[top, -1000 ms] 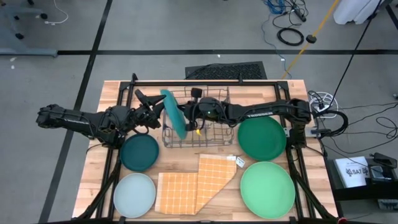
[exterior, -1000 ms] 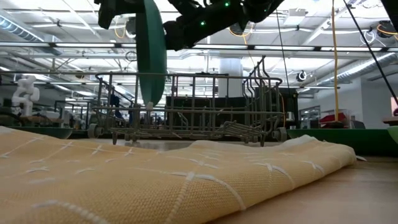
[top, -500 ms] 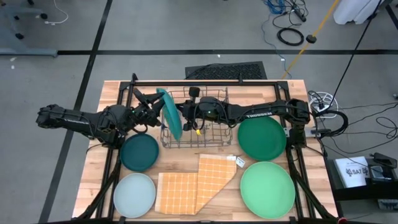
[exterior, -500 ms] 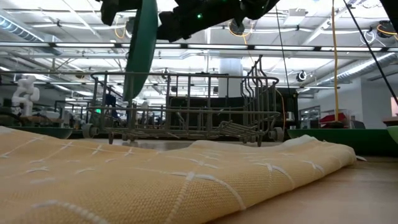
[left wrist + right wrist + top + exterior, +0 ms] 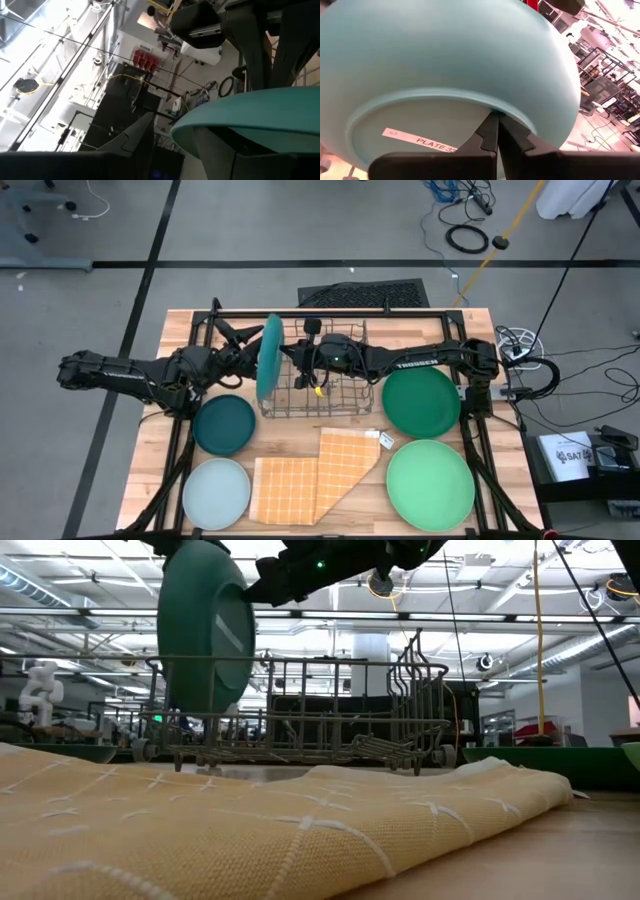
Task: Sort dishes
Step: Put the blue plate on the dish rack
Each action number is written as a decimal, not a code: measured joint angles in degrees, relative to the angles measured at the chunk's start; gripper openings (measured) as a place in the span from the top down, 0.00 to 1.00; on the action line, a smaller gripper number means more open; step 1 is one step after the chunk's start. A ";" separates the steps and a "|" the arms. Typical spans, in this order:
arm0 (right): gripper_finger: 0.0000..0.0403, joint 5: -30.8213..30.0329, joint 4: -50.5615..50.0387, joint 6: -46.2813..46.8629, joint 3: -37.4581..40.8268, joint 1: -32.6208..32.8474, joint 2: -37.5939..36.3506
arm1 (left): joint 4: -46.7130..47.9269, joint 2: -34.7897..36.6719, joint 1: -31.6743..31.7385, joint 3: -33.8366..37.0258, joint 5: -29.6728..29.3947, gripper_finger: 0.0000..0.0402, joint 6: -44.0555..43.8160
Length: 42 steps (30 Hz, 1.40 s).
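Note:
A teal-blue plate (image 5: 268, 355) stands on edge in the air at the left end of the grey wire rack (image 5: 325, 375); in the low view (image 5: 205, 628) it shows its round face. My right gripper (image 5: 287, 360) reaches over the rack and is shut on the plate. My left gripper (image 5: 240, 348) is open just left of the plate, with the plate's rim (image 5: 250, 112) between its fingers. A dark teal plate (image 5: 224, 424), a pale blue plate (image 5: 216, 493), a deep green plate (image 5: 421, 401) and a light green plate (image 5: 430, 483) lie flat on the table. My right gripper has its two shut fingers at the foot ring on the plate's labelled underside. It comes level from the table's right. The plate stands on edge, lifted clear of rack and table. My left gripper: one finger (image 5: 215, 150) is close under the rim; I cannot tell whether it touches.
The orange checked cloth (image 5: 315, 475) lies folded at the near middle and fills the low view's foreground (image 5: 250, 820). The rack's wires (image 5: 320, 710) stand just right of the held plate. The four flat plates take up the table's left and right sides.
My right gripper has hardly moved sideways, and the teal-blue plate is still at the rack's left end. The plate has turned from a slant to standing edge-on from above, and its face now shows in the low view.

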State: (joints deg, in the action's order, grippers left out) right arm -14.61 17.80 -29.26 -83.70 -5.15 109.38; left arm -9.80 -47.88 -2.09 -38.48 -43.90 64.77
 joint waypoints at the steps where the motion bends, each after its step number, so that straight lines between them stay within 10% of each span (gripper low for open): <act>1: 1.00 -0.02 -0.21 0.02 0.00 0.00 0.00 | 0.11 0.00 0.00 0.00 0.00 0.63 0.00; 35: 1.00 -4.09 1.91 -3.25 0.22 -0.09 0.00 | -8.09 -8.57 4.81 -0.05 7.21 0.63 -0.71; 42: 1.00 -3.93 1.97 -4.35 0.22 -0.08 0.00 | -7.96 -8.57 4.81 -0.09 7.01 0.77 0.91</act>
State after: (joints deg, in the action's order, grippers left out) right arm -18.54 19.77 -33.61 -83.48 -5.23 109.38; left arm -17.76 -56.45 2.72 -38.57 -36.89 65.68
